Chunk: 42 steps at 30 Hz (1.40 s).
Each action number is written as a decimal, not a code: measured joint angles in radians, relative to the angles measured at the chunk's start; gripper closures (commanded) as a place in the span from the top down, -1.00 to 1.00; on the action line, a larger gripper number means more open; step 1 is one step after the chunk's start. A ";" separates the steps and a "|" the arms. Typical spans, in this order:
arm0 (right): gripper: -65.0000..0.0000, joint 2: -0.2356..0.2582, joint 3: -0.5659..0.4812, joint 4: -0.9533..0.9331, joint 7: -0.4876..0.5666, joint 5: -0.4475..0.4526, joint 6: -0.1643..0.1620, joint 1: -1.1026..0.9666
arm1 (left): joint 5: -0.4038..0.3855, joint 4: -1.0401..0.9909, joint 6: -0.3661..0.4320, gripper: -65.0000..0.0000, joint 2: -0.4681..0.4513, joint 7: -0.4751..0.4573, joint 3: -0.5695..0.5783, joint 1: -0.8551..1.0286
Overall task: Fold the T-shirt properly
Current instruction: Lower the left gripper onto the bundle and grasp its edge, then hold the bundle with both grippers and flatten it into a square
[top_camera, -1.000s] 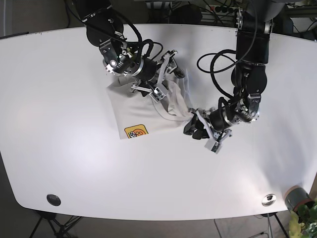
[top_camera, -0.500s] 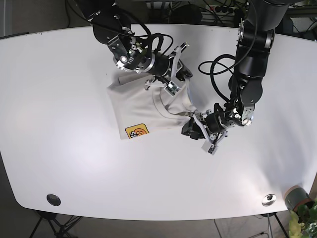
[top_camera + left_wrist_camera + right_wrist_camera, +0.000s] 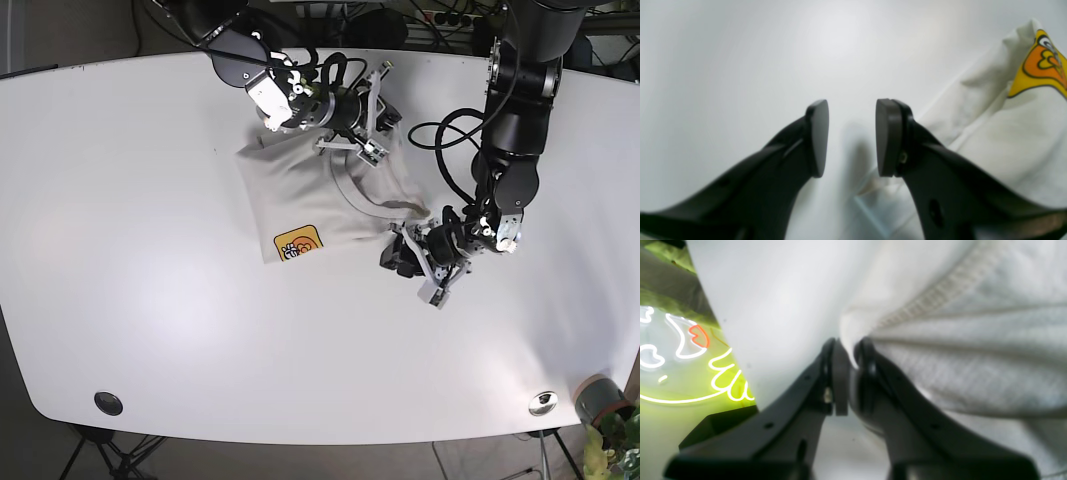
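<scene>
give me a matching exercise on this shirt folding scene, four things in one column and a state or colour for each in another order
Things:
1. left gripper
2. right gripper
3. T-shirt
4. logo patch

States or colours:
A. yellow and orange
B. shut on a fold of cloth
C. off-white, partly bunched on the table
D. open, nothing between its fingers

Pairs: 1-D, 2-B, 3-C, 4-A

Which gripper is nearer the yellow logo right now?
Left. The left gripper sits open off the shirt's lower right edge, nearer the logo; the right gripper clamps cloth at the far top.
</scene>
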 measured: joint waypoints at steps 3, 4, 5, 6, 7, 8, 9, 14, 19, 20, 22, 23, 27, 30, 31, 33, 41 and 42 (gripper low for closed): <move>-0.53 0.003 -0.001 0.002 0.011 0.005 0.000 0.000 | 0.043 0.000 0.000 -0.33 -0.004 0.002 -0.002 0.001; -0.44 0.005 -0.001 0.008 0.010 0.004 0.000 -0.001 | 0.049 0.000 0.000 -0.33 -0.004 0.002 -0.002 0.001; -0.32 0.005 -0.001 0.016 0.010 0.005 0.000 -0.002 | 0.052 0.000 0.000 -0.33 -0.004 0.003 -0.002 0.001; -0.11 0.005 -0.001 0.026 0.005 0.003 0.000 -0.003 | 0.052 0.001 0.000 -0.33 -0.004 0.003 -0.003 0.001; 0.01 0.005 -0.001 0.044 0.005 0.002 -0.002 -0.006 | 0.052 0.002 0.000 -0.33 -0.004 0.002 -0.003 0.000; 0.11 0.006 0.000 0.058 0.005 0.004 -0.005 -0.006 | 0.053 0.003 -0.001 -0.33 -0.002 0.004 -0.010 0.000; 0.23 0.008 0.000 0.072 0.003 -0.002 -0.004 -0.007 | 0.052 0.006 -0.005 -0.33 0.000 0.003 -0.023 0.001; 0.32 0.010 0.003 0.161 0.002 0.000 -0.009 -0.021 | 0.054 0.107 -0.004 -0.33 -0.005 0.031 -0.108 0.005; 0.32 0.005 0.049 0.275 -0.003 0.011 0.006 -0.043 | 0.053 0.250 -0.004 -0.33 -0.007 0.121 -0.183 -0.003; 0.32 0.005 0.066 0.294 -0.006 0.011 0.005 -0.047 | 0.055 0.275 -0.004 -0.33 -0.005 0.137 -0.190 0.000; 0.32 0.006 0.135 0.339 -0.014 0.042 0.006 -0.051 | 0.055 0.334 -0.003 -0.33 -0.005 0.166 -0.209 0.010; 0.32 0.005 0.159 0.351 -0.022 0.053 0.007 -0.051 | 0.055 0.356 -0.004 -0.33 -0.005 0.175 -0.212 0.017; 0.32 0.011 0.299 0.386 -0.035 0.150 0.004 -0.048 | 0.057 0.473 -0.004 -0.32 -0.005 0.214 -0.214 0.063; 0.32 0.030 0.385 0.388 -0.051 0.221 0.003 -0.034 | 0.055 0.562 -0.005 -0.32 -0.001 0.211 -0.208 0.103; 0.32 0.037 0.404 0.388 -0.053 0.230 0.004 -0.026 | 0.052 0.586 -0.005 -0.32 0.000 0.210 -0.208 0.114; 0.32 0.059 0.454 0.380 -0.042 0.265 -0.001 -0.008 | 0.048 0.653 -0.005 -0.32 0.000 0.204 -0.201 0.150; 0.03 0.092 0.520 0.285 -0.045 0.281 -0.010 0.052 | 0.049 0.781 -0.014 -0.33 0.018 0.208 -0.099 0.262; -0.05 0.097 0.519 0.265 -0.045 0.280 -0.010 0.064 | 0.049 0.797 -0.012 -0.33 0.017 0.206 -0.091 0.279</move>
